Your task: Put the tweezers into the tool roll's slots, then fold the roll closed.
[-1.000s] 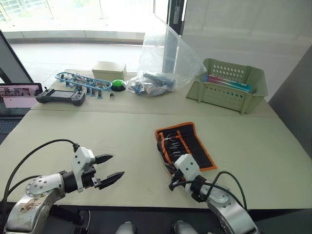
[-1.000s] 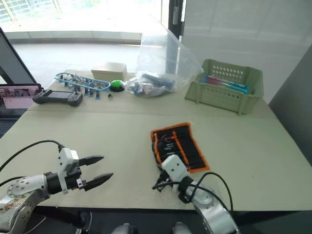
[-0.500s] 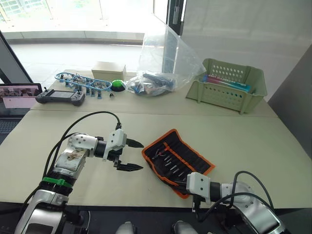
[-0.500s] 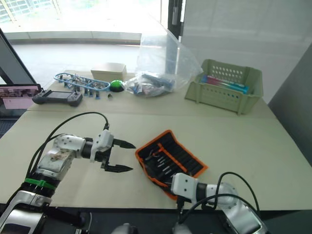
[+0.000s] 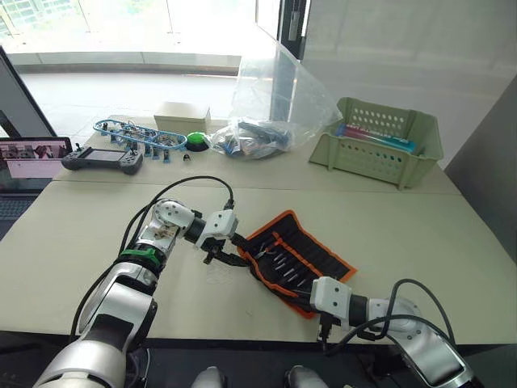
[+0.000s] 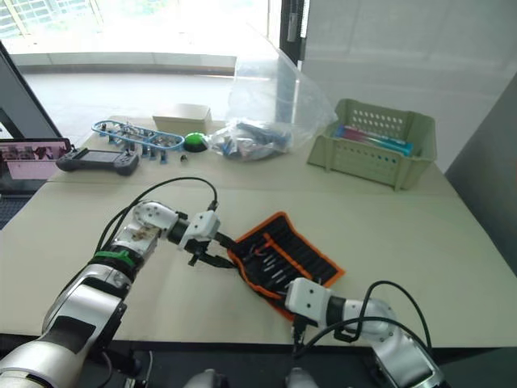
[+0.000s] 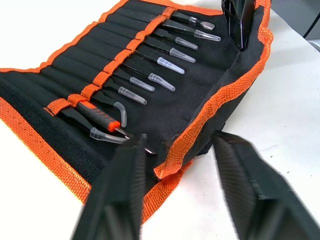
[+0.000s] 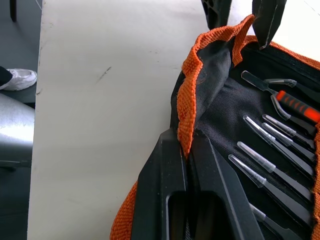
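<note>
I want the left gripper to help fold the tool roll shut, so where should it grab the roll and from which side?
Probably the raised orange-edged flap of the tool roll, near the corner facing the left gripper. That edge curls up off the table, so the open fingers could straddle it from the roll's outer side. The right gripper pinches the same edge.

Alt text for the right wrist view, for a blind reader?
The right gripper is shut on the tool roll, pinching its orange flap edge. Capped tweezers sit in the slots, and the left gripper straddles the roll's far corner.

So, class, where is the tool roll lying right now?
The tool roll lies open on the near table, right of centre in the head views, between the left end effector and right end effector.
</note>
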